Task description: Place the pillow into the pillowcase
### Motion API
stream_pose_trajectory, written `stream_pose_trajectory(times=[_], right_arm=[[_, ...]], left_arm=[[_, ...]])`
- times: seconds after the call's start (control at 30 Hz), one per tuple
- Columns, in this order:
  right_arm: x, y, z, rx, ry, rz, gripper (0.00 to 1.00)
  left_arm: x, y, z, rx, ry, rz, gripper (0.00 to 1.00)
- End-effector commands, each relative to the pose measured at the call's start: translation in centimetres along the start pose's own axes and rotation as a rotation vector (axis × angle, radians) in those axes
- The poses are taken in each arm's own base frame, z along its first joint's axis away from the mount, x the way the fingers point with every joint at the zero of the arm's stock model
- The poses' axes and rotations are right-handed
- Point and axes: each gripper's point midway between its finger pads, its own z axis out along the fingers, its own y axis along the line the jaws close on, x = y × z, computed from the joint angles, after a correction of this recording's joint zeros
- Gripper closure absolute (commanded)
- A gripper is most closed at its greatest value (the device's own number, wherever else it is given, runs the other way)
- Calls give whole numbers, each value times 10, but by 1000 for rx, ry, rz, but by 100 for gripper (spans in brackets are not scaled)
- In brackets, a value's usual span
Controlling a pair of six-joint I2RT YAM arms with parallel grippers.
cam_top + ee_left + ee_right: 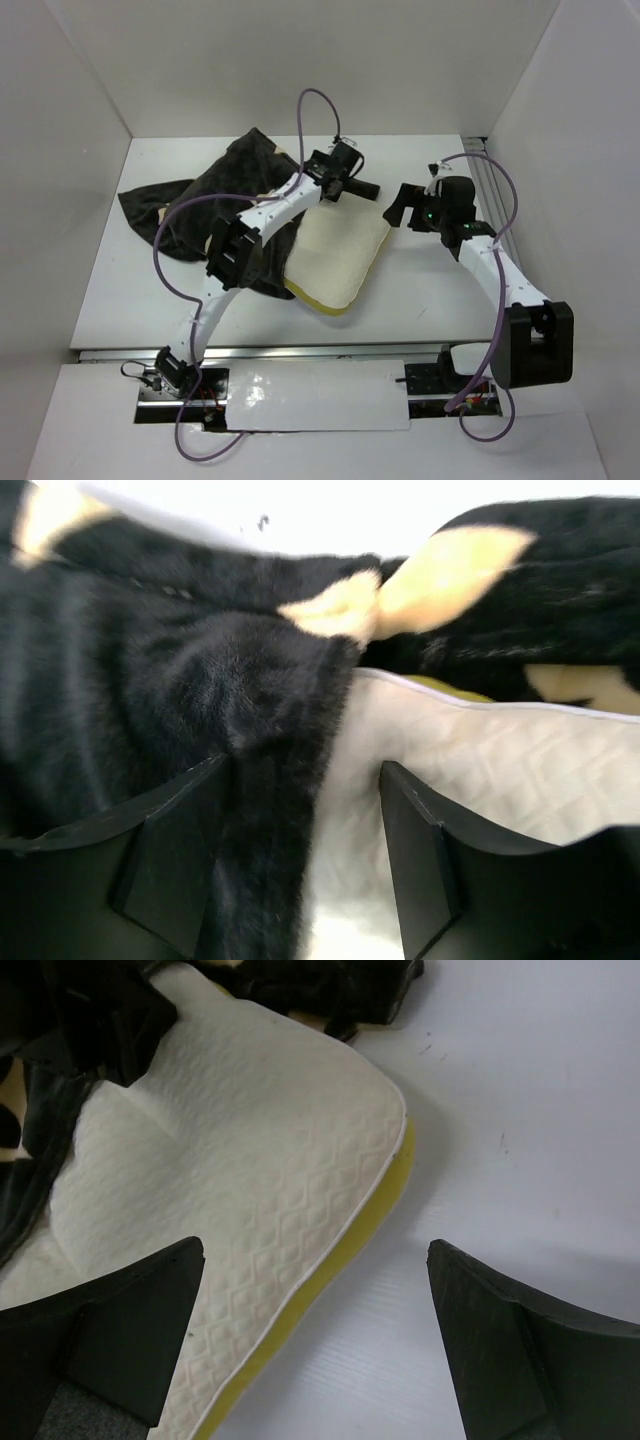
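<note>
White table bears pillow partly beneath pillowcase; left fingers gape partway and right fingers gape wide.

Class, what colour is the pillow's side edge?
Pale yellow along the pillow; clearest in the right wrist view.

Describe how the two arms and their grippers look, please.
The left arm and right arm have white links and black joints. A purple cable loops along each. The left gripper and right gripper are black, with flat wedge-shaped fingers. A small green light shows at the right wrist.
</note>
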Motion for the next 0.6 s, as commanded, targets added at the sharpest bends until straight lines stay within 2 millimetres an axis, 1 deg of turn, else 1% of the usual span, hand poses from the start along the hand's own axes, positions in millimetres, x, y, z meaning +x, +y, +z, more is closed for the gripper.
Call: stream_pose_trajectory(times=[0.0,0.03,0.1,0.17,0.2,0.23,0.27,0.3,0.33,0.37,0.4,0.43,0.47,0.5,0.53,0.57], right_arm=[[5,6,5,-59,5,11,0],[7,11,5,-77,12,7,0],[8,13,5,-74,13,2,0],[13,17,7,-68,26,-18,0],[12,13,7,-47,19,-18,0],[9,18,8,-52,12,-28,0],[10,20,8,-50,13,-34,0],[4,20,8,-42,-1,-37,0],[6,24,8,-50,3,-42,0],[2,27,8,-50,-6,-49,0],[2,27,8,-50,-6,-49,0],[7,22,11,-35,10,-55,0],[4,27,11,-45,5,-62,0],[2,26,13,-36,3,-62,0],[9,27,14,-37,28,-62,0],[5,30,15,-35,17,-69,0]], left_arm=[[-18,30,-6,-245,-73,49,28],[-16,31,-7,-245,-69,37,28],[-18,32,-11,-234,-87,23,28],[-18,36,-19,-233,-96,15,28],[-20,36,-21,-220,-102,26,28],[-19,40,-18,-213,-97,19,28],[-19,35,-17,-187,-95,20,28],[-19,42,-16,-194,-89,3,28],[-18,42,-19,-194,-78,-11,28],[-20,44,-19,-167,-80,-22,28],[-20,42,-19,-155,-79,-22,29],[-20,45,-15,-161,-80,-42,29],[-20,45,-15,-160,-81,-53,29],[-19,49,-14,-153,-72,-66,30],[-22,47,-18,-131,-74,-78,31],[-28,50,-19,-78,-80,-111,31]])
